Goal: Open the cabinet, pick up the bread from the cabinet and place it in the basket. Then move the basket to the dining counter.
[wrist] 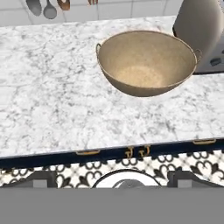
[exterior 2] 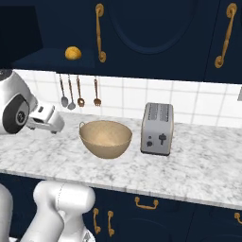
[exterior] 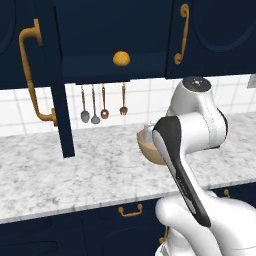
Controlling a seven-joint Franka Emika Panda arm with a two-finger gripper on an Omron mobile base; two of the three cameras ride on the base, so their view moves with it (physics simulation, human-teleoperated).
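Bread, a small round golden-orange lump (exterior: 121,58), is sitting on the shelf of the tall dark navy cabinet (exterior: 115,30), whose arched-panel door with its long curved brass handle (exterior: 32,75) is standing open. Below, the round tan bowl-shaped basket (exterior 2: 105,138) with a speckled beige inside is resting on the veined white-grey marble counter (exterior 2: 198,165), just beside the boxy silver toaster (exterior 2: 157,128). Whether the gripper's 2 fingers are standing wide or narrow cannot be told.

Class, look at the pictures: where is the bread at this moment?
The bread sits on the shelf of the open cabinet, above the hanging utensils; in the right base view it lies upper left, above the basket.
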